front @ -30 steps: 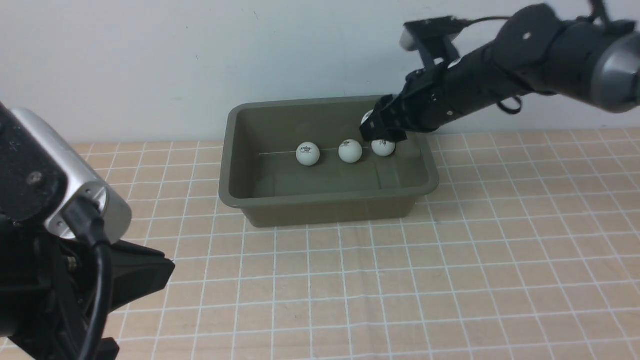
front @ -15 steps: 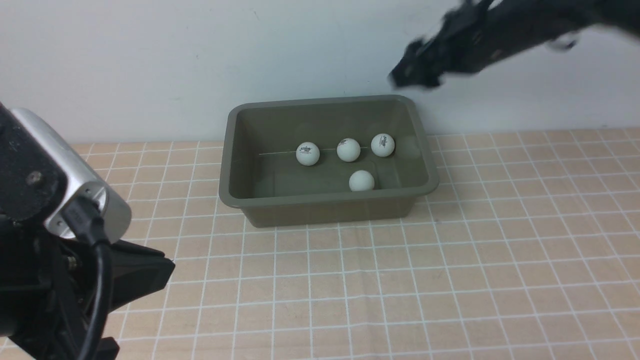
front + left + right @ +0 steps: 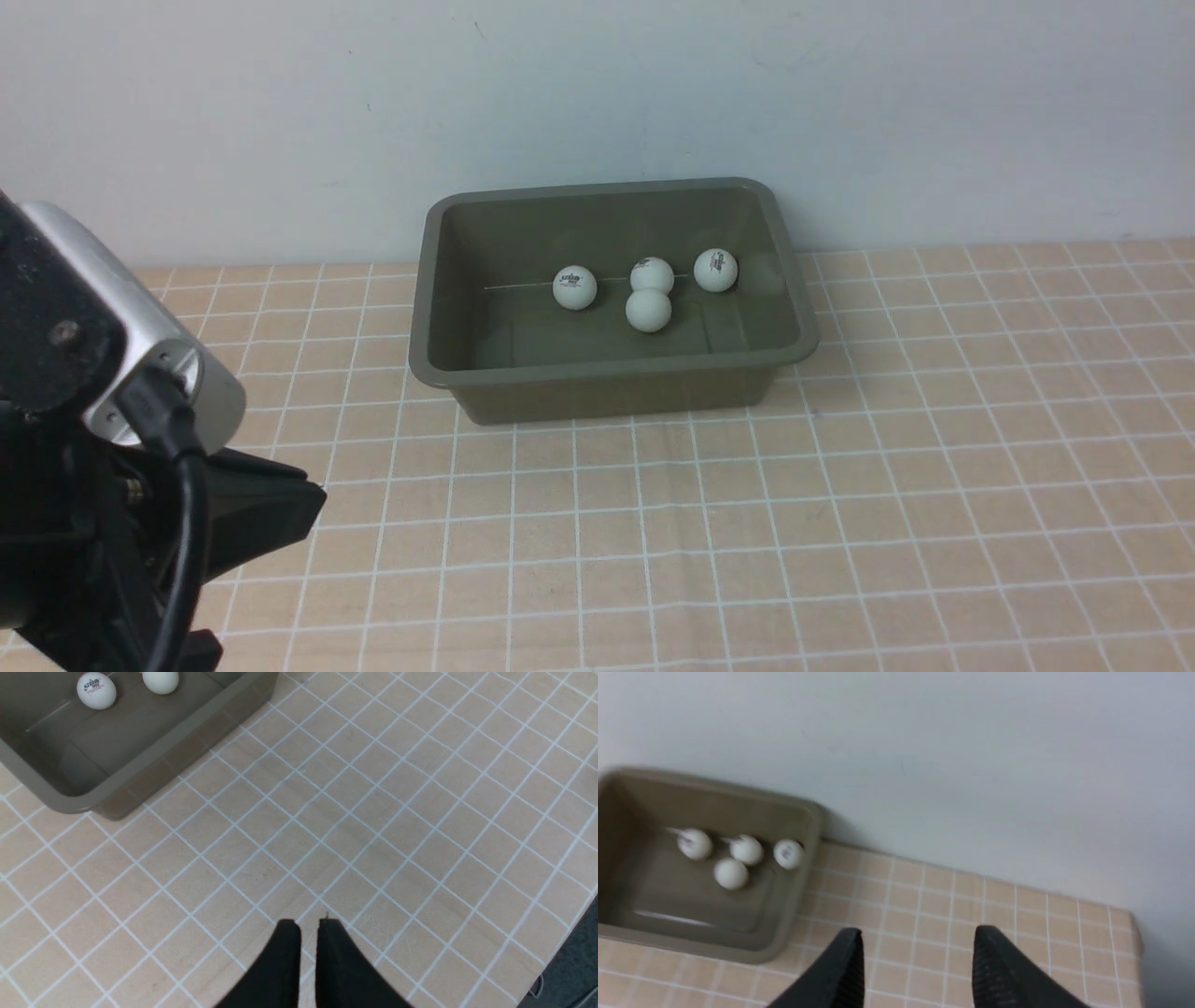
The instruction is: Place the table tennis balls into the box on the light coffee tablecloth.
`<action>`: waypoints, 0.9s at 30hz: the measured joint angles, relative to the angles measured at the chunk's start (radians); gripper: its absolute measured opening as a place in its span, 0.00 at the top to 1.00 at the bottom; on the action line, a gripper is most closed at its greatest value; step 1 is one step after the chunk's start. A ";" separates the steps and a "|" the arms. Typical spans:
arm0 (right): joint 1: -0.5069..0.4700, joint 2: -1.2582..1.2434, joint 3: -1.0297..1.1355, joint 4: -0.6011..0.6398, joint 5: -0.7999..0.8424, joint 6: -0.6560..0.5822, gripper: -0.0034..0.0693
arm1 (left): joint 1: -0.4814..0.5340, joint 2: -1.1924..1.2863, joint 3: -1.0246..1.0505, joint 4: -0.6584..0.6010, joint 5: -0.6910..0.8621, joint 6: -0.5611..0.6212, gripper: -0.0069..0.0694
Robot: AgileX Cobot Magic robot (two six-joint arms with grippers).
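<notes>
left arm (image 3: 65, 523): low, near-left corner of front view, dark body fills that corner
left gripper (image 3: 307, 924): fingers drawn together, only a sliver between tips, nothing held
right gripper (image 3: 919, 931): fingers well apart, nothing between them, pointing forward and down

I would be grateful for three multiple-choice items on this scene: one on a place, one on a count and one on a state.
1. Where do the table tennis balls lie relative to the box?
A. balanced on its rim
B. on its floor
C. underneath it

2. How many balls are there?
A. two
B. three
C. four

3. The right gripper is:
A. open and empty
B. shut on a ball
C. shut on the rim

Answers:
1. B: the front view shows every ball resting inside, on the floor.
2. C: four white balls can be counted there.
3. A: the right wrist view shows its jaws apart with nothing between them.
</notes>
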 joint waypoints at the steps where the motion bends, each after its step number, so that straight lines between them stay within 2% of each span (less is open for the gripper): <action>1: 0.000 -0.054 0.030 0.031 0.000 -0.019 0.55 | 0.000 0.000 0.000 0.000 0.000 0.000 0.90; 3: 0.000 -0.147 0.087 0.087 0.001 -0.053 0.56 | 0.000 0.000 0.000 0.000 0.000 0.000 0.90; 8: 0.000 -0.461 0.399 0.204 -0.009 -0.145 0.56 | 0.000 0.000 0.000 0.000 0.000 0.000 0.90; 14: 0.007 -0.688 0.758 0.183 -0.113 -0.136 0.59 | 0.000 0.000 0.000 -0.002 0.000 0.000 0.90; 20: 0.114 -0.687 0.891 0.136 -0.150 -0.136 0.65 | 0.000 0.000 0.000 -0.003 0.004 0.000 0.90; 27: 0.191 -0.706 0.941 0.098 -0.233 -0.136 0.66 | 0.000 0.000 0.000 -0.014 0.024 0.001 0.90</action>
